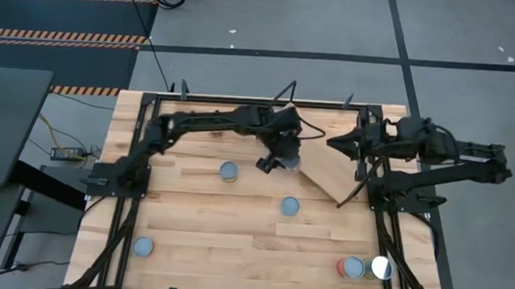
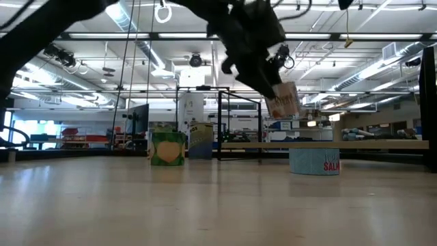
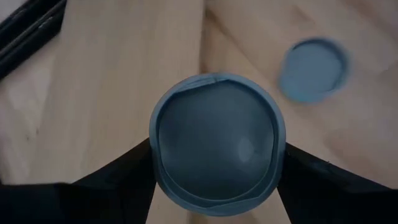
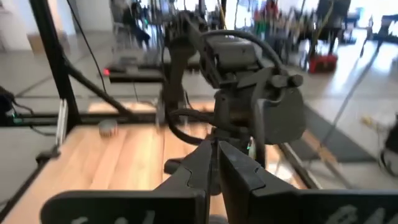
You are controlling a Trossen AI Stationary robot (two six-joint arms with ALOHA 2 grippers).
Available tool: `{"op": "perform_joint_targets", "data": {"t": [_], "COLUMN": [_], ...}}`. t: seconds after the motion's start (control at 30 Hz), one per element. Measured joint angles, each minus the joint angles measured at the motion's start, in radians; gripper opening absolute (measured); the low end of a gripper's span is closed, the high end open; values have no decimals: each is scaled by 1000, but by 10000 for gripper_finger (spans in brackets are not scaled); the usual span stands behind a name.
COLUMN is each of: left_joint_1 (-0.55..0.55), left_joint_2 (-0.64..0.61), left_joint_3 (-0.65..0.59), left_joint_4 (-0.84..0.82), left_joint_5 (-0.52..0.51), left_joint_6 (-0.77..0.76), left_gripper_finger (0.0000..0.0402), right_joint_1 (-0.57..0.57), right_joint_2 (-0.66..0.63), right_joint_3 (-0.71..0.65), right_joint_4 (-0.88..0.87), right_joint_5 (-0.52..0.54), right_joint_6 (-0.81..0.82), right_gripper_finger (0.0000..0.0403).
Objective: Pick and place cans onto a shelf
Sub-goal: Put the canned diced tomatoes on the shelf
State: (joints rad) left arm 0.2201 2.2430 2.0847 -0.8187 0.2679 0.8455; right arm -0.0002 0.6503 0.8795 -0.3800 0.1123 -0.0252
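The held can fills the left wrist view, its pale-blue top pinched between the left end effector's fingers. Only the low view shows it lifted clear of the bench and tilted, above the shelf. From overhead, that end effector hangs at the shelf's near edge, with loose cans spread across the bench. The right end effector, fingers pressed together, moves at the bench's right side.
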Motion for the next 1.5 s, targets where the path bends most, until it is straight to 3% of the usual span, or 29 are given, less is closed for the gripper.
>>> {"op": "perform_joint_targets", "data": {"t": [0.27,0.43,0.6,1.07,1.27,1.5], "left_joint_1": [38,58,59,57,46,45], "left_joint_2": [175,231,238,235,234,233], "left_joint_3": [204,227,229,227,227,227], "left_joint_4": [-24,-16,-13,53,30,16], "left_joint_5": [5,63,52,-108,-115,-118], "left_joint_6": [70,88,86,56,89,21], "left_gripper_finger": [278,277,292,316,316,313], "right_joint_1": [0,-1,-1,-1,-1,-1], "right_joint_2": [-10,-8,-9,-7,-7,-7], "right_joint_3": [1,2,2,2,2,0], "right_joint_4": [-110,-160,-212,-403,-403,-400], "right_joint_5": [2,35,66,78,77,80], "right_joint_6": [51,51,59,209,193,188], "right_gripper_finger": [35,37,53,191,257,301]}}
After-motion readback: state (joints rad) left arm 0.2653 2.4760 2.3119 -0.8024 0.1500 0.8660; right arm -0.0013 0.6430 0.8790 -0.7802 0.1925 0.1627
